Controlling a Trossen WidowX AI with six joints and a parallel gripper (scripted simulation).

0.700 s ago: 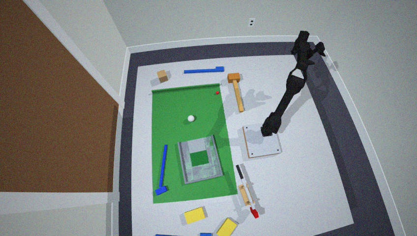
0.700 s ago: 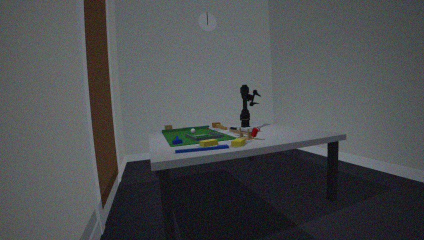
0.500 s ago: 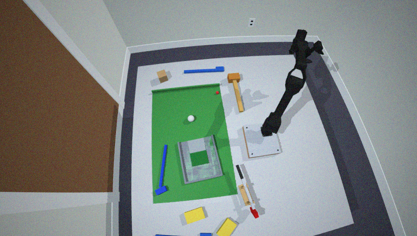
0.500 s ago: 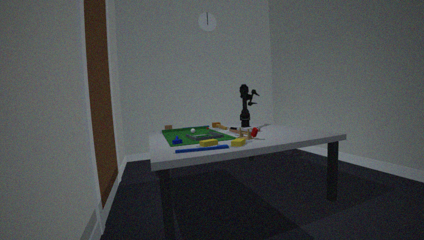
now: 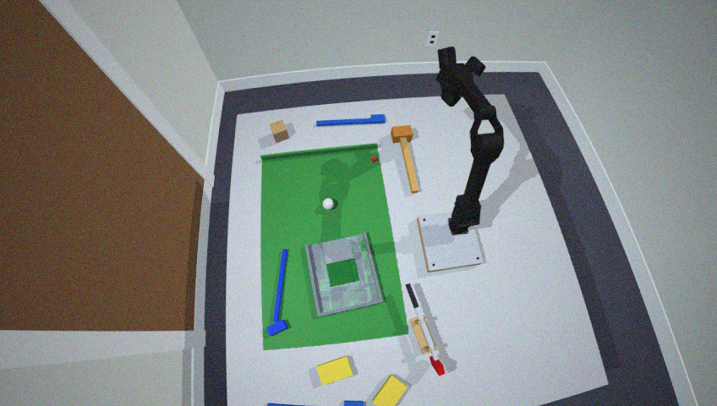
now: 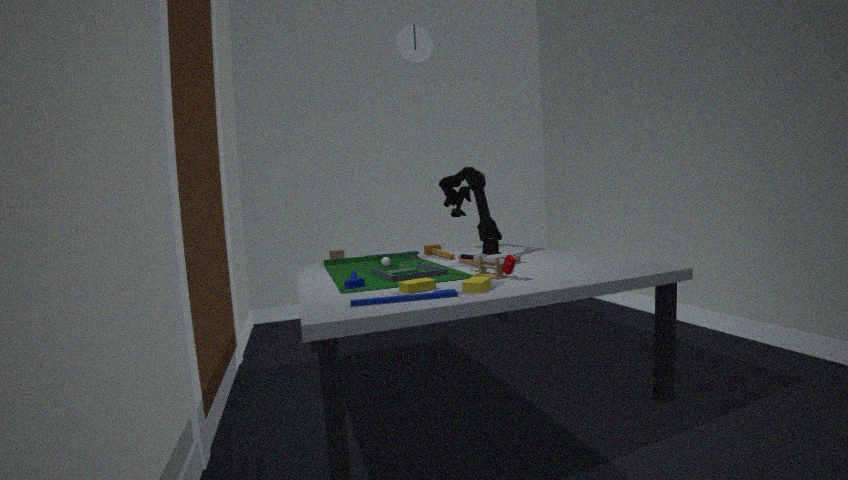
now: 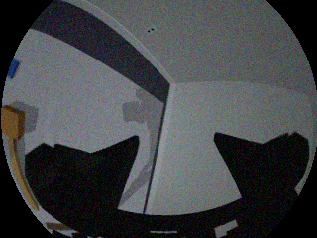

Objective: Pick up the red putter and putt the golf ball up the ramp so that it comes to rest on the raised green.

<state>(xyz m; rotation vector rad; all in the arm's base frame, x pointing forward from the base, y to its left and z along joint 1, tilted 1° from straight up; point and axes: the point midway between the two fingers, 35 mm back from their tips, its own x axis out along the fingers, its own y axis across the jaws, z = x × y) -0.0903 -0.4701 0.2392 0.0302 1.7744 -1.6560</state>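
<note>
The red putter (image 5: 437,366) (image 6: 508,264) lies on a small wooden rack (image 5: 419,336), its black grip toward the robot's base and its red head past the rack's far end. The white golf ball (image 5: 327,203) (image 6: 386,261) rests on the green mat (image 5: 287,211). The grey-walled ramp structure (image 5: 313,282) stands on the mat, with a pale sloped face toward the ball and a green square (image 5: 342,272) in its middle. My gripper (image 7: 177,138) is open and empty, high above the table at its back edge, far from the putter and the ball.
An orange mallet (image 5: 409,166) (image 7: 13,122) lies right of the mat. One blue putter (image 5: 350,121) lies behind the mat, another (image 5: 280,287) on it. A tan block (image 5: 279,130) and two yellow blocks (image 5: 335,370) (image 5: 390,391) lie around it. A small red cube (image 5: 374,159) is at its corner.
</note>
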